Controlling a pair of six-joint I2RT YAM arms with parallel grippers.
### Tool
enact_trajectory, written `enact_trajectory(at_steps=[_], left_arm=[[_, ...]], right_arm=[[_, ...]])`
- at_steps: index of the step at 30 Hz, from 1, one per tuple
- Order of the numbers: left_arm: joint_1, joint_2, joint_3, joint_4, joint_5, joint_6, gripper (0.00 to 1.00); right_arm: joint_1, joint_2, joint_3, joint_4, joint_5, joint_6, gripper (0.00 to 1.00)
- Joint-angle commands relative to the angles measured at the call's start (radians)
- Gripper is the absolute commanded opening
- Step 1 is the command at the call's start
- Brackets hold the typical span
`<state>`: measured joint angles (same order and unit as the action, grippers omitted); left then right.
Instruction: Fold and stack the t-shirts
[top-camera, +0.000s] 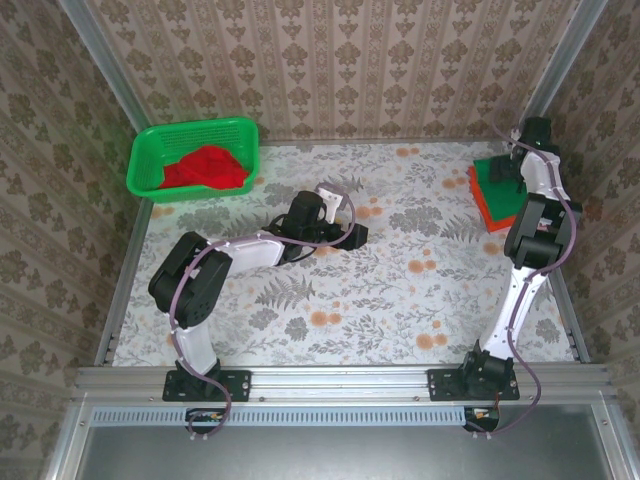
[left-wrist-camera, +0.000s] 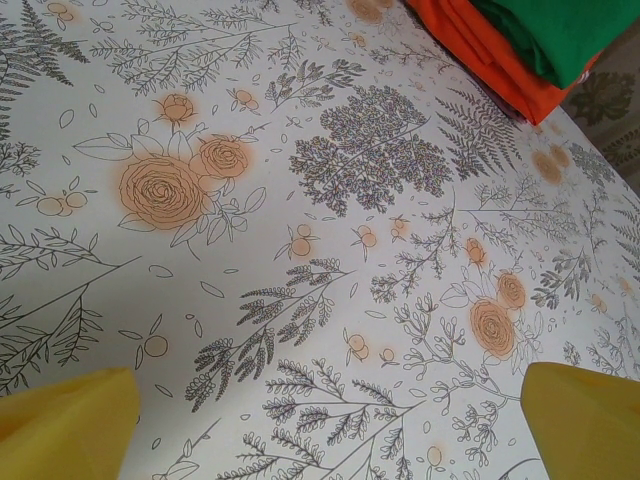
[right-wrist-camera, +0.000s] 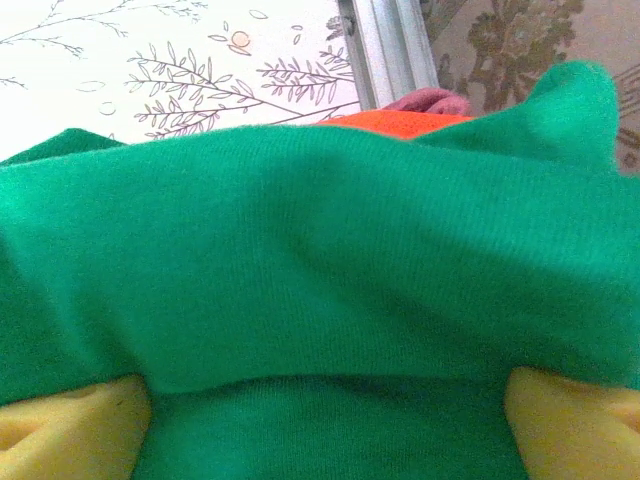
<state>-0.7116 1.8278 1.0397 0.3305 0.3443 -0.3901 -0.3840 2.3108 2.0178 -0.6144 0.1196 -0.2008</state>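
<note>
Floral surface (top-camera: 400, 280) — the green t-shirt (top-camera: 488, 172) lies atop the orange-red t-shirt (top-camera: 490, 212) at far right, right jaws spread wide on it; left jaws released above bare surface — red t-shirt (top-camera: 207, 168) in the basket (top-camera: 145, 160).

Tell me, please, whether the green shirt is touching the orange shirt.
Touching. The left wrist view shows the green shirt lying directly on the orange shirt, with no gap along their folded edges.

Stack (top-camera: 488, 205) right; shirt (top-camera: 205, 165) seemingly in basket (top-camera: 143, 165)
</note>
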Motion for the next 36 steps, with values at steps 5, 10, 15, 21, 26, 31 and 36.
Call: enact_trajectory(at_steps=[5,10,15,21,26,31,36], left_arm=[[0.008,0.002,-0.014,0.031,0.018,-0.021,1.0],[0.009,0.005,-0.015,0.039,0.021,-0.026,1.0],[0.011,0.009,-0.021,0.053,0.032,-0.037,1.0],[0.013,0.01,-0.022,0.062,0.036,-0.043,1.0],[0.012,0.007,-0.02,0.063,0.037,-0.042,1.0],[0.015,0.004,-0.021,0.064,0.035,-0.038,1.0],[0.016,-0.002,-0.017,0.064,0.035,-0.039,1.0]], right_arm=[[-0.031,0.093,-0.004,-0.184,-0.081,0.063,0.97],[-0.042,0.102,0.001,-0.276,-0.199,0.057,1.0],[-0.041,0.102,-0.039,-0.332,-0.359,0.038,0.99],[-0.043,0.073,-0.091,-0.348,-0.602,0.062,0.98],[-0.043,-0.011,-0.145,-0.255,-0.586,0.124,0.98],[-0.042,-0.076,-0.152,-0.206,-0.507,0.159,1.0],[-0.039,-0.217,-0.248,-0.068,-0.415,0.203,1.0]])
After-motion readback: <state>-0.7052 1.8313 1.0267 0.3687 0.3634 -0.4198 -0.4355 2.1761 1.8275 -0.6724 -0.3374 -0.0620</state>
